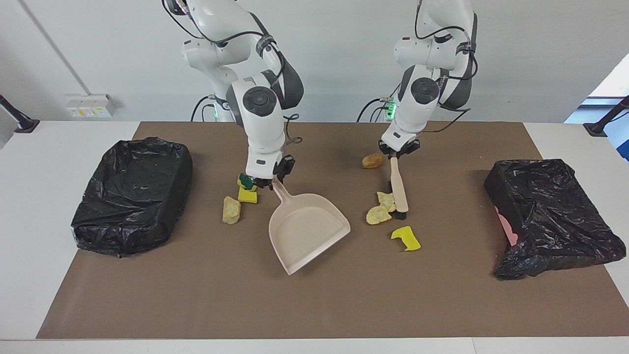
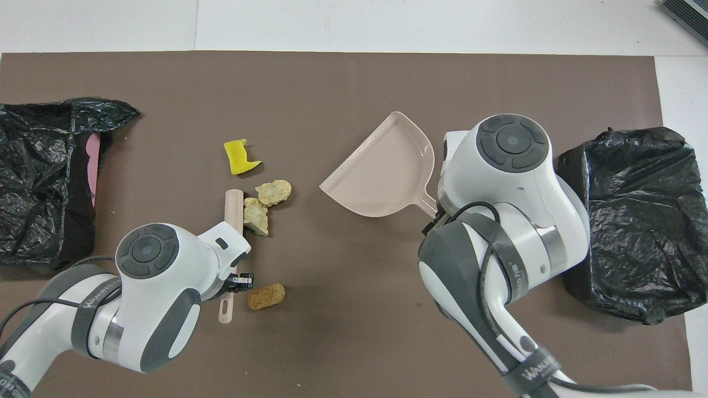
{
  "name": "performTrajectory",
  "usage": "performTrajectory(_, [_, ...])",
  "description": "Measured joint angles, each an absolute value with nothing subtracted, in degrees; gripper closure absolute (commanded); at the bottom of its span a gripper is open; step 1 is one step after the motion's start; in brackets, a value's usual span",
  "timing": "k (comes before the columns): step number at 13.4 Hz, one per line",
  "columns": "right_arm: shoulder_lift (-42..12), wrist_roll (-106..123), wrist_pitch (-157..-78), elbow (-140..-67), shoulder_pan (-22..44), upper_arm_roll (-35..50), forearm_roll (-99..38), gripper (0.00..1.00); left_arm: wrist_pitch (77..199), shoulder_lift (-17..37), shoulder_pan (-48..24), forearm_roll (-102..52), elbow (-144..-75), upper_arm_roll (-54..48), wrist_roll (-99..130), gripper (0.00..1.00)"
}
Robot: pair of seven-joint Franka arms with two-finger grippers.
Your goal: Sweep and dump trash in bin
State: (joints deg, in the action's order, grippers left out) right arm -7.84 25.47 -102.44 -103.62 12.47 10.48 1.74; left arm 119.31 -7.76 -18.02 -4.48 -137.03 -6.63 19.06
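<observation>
**Ann:** We're looking at a long white table (image 1: 29,221) standing in front of a plain white wall (image 1: 344,59), with a wide brown mat (image 1: 314,305) covering most of the top. What's sitting on it?

**Ben:** A black bag-lined bin (image 1: 132,191) is sitting at the right arm's end. A second crumpled black-bagged bin (image 1: 550,216) is lying at the left arm's end, showing a strip of pink. Mid-mat, the beige plastic dustpan (image 1: 307,231) is held up off the mat at an angle, its mouth facing the left arm's end.

**Ann:** And the claws?

**Ben:** The right gripper (image 1: 269,183) is clamping the dustpan's handle. The left gripper (image 1: 397,151) is closing tight on the top of the beige-handled black-bristled brush (image 1: 399,189), whose head is touching the mat.

**Ann:** Where's the trash lying?

**Ben:** Two tan crumbly lumps (image 1: 378,215) are pressing against the brush head, between it and the dustpan. A bright yellow sponge chunk (image 1: 406,239) is lying near them, farther from the robots. A rounded tan lump (image 1: 373,161) is sitting just beside the left gripper. By the right gripper, the green-layered yellow sponge (image 1: 245,181) and a plain yellow sponge block (image 1: 247,196) are touching, with a pale tan lump (image 1: 231,210) just beside them.
</observation>
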Motion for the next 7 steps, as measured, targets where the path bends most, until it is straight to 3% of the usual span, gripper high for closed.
performTrajectory(2, [-5.78, 33.47, -101.57, -105.93, 12.05, 10.46, 1.74, 1.00, 119.31, -7.76, -17.94, -4.49, -137.02, -6.54, 19.07, 1.00])
performTrajectory(5, [-2.23, 41.33, -109.82, -115.04, 12.38, 10.71, 1.74, 1.00, 119.35, -7.73, -17.00, -4.50, -137.01, -6.28, 19.06, 1.00])
performTrajectory(7, [-0.14, 43.93, -110.75, -118.80, 13.47, 10.79, 1.74, 1.00, 119.82, -7.56, -16.54, -4.51, -137.01, -5.99, 19.02, 1.00])
